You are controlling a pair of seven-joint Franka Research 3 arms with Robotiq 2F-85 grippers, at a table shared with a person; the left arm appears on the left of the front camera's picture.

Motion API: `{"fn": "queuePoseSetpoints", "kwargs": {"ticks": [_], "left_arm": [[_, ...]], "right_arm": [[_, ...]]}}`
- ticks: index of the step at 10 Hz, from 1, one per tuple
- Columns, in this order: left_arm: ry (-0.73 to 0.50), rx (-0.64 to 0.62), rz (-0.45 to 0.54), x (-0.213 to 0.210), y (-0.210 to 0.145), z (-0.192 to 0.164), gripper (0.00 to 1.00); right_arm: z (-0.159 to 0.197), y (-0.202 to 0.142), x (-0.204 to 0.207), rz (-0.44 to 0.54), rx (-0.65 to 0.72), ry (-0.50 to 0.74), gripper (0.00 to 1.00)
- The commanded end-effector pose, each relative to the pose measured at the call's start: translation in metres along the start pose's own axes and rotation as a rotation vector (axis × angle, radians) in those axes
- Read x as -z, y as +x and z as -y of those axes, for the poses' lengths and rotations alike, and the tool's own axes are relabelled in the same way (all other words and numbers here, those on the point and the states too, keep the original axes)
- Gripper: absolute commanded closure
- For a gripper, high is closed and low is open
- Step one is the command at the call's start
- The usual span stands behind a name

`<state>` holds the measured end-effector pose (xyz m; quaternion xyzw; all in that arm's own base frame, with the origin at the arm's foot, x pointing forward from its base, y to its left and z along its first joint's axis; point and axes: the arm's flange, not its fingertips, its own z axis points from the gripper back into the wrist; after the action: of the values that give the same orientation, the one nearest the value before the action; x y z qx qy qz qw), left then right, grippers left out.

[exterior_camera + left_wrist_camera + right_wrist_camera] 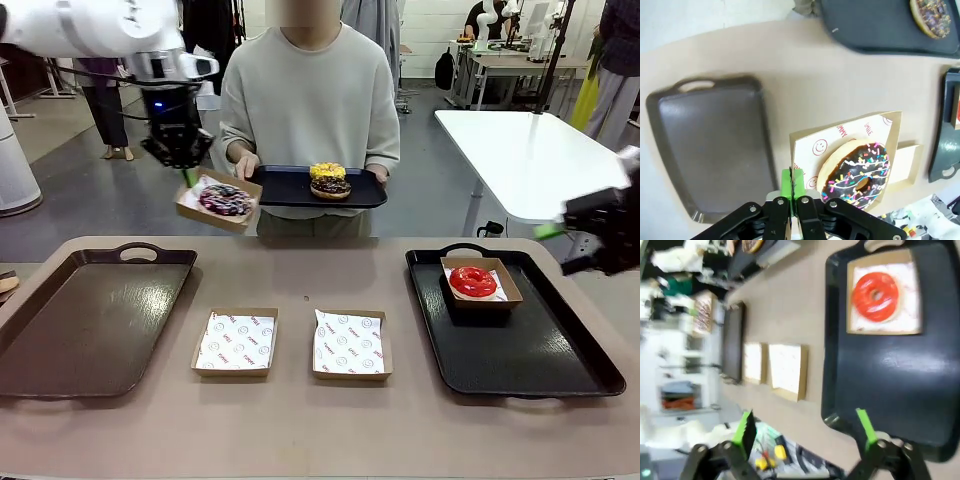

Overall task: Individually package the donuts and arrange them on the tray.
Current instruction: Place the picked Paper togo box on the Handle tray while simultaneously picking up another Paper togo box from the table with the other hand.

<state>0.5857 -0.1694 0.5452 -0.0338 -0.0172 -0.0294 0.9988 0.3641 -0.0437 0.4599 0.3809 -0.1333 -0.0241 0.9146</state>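
left hand (188, 176) — pinches box (213, 219) of sprinkled donut (225, 199) | right hand (804, 415) — agape

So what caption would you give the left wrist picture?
Left gripper, shut on the edge of a paper box, holds the dark sprinkled donut above the table.

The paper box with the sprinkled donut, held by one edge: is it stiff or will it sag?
Probably stiff enough: the box hangs from the left claw by one rim without visibly bending. It tilts, so the donut may slide.
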Motion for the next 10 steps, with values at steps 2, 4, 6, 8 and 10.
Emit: {"fn": "queuePoseSetpoints", "kwargs": {"ticks": [2,4,6,8,10], "left_arm": [[0.005,0.003,-0.04,0.015,-0.037,-0.063,0.99],[0.032,0.0,-0.062,0.029,-0.048,-0.095,0.99],[0.03,-0.006,-0.066,0.044,-0.054,-0.12,0.99],[0.029,-0.019,-0.066,0.058,-0.053,-0.135,0.99],[0.027,-0.033,-0.059,0.067,-0.049,-0.143,0.99]], "right_arm": [[-0.083,0.012,0.068,-0.054,-0.077,-0.236,0.0],[-0.117,0.013,0.117,-0.106,-0.087,-0.368,0.0],[-0.128,0.01,0.158,-0.154,-0.068,-0.483,0.0],[-0.131,0.006,0.184,-0.164,-0.066,-0.525,0.0],[-0.131,-0.001,0.191,-0.167,-0.067,-0.549,0.0]]}}
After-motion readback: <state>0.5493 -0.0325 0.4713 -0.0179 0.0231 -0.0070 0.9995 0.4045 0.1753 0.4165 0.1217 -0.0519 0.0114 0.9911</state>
